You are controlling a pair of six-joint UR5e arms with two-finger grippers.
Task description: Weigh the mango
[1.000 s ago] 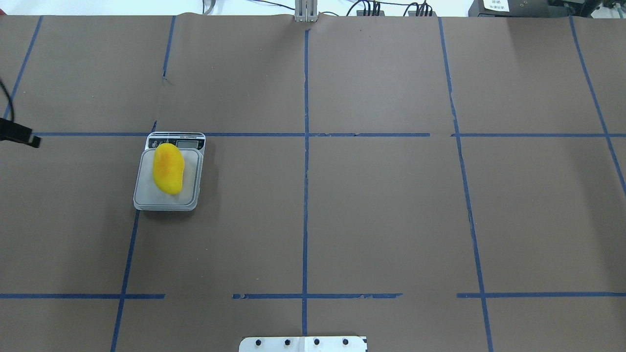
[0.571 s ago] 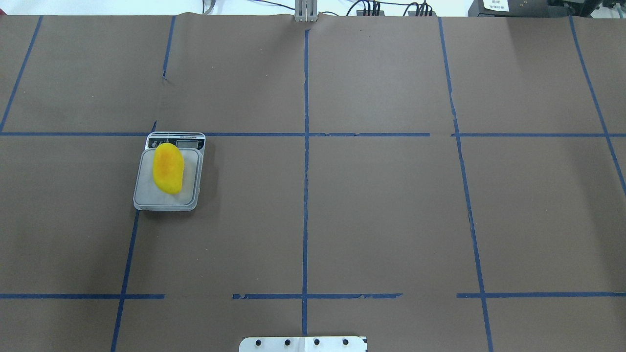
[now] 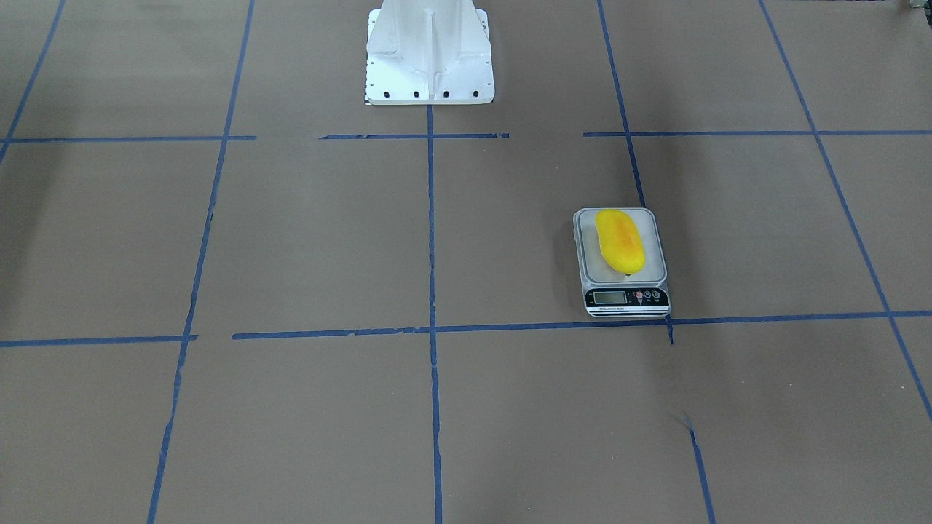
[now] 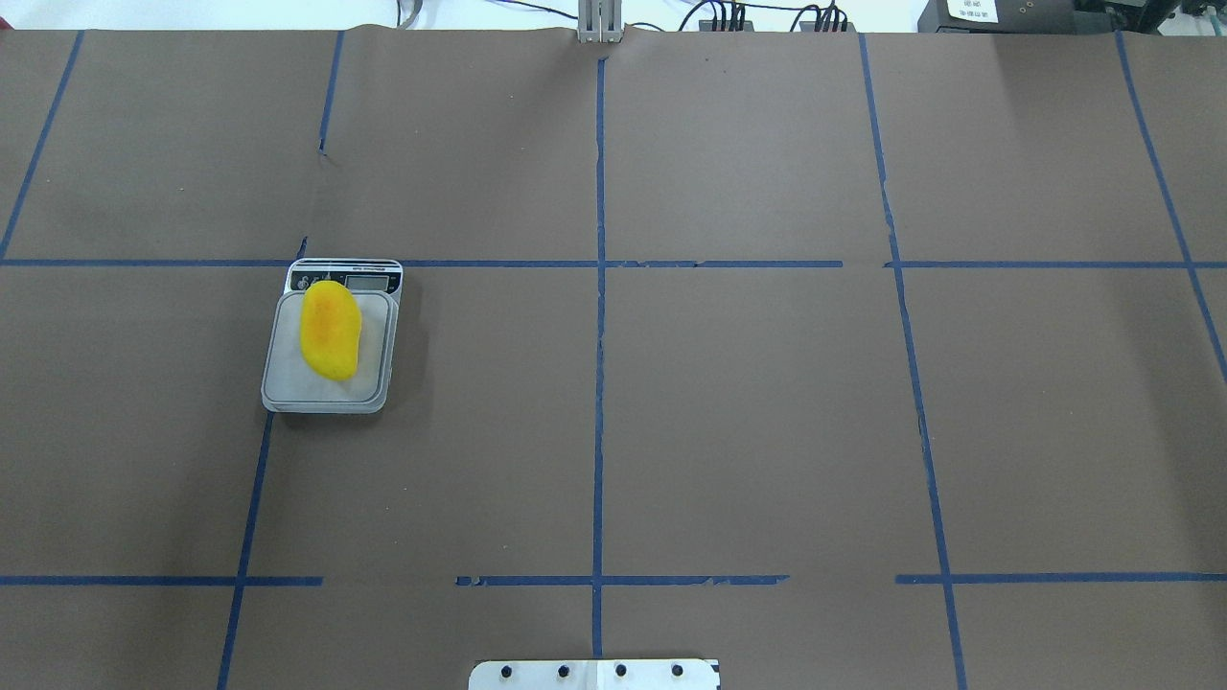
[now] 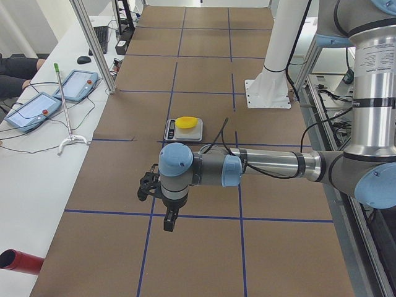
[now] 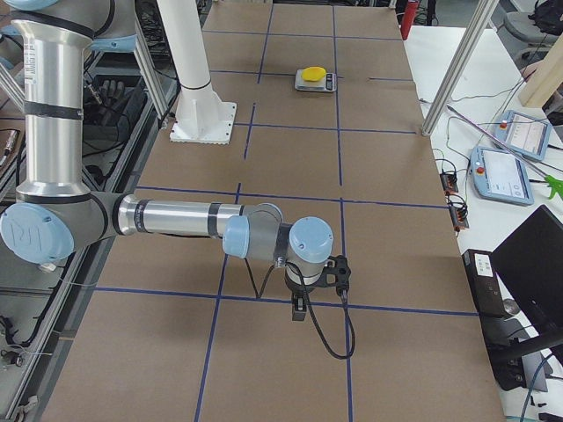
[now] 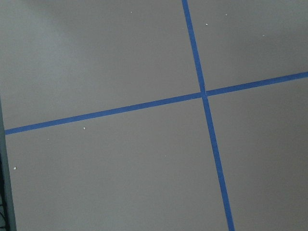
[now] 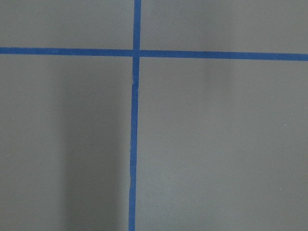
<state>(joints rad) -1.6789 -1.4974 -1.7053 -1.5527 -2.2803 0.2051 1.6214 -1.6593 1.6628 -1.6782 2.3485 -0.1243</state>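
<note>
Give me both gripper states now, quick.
Left gripper: cannot be told; it shows only in a side view, far from the mango.
Right gripper: cannot be told; side view only, also far from the mango.

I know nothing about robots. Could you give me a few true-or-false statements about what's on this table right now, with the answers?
1. The mango lies on the scale. True.
2. A robot hand is gripping the mango. False: the left hand and the right hand both hang over bare table, away from it.
3. The scale's display is at the end away from the robot's base. True.
4. The mango is green. False: it is yellow with an orange blush.
5. The scale sits on the robot's right side. False: it is on its left.
</note>
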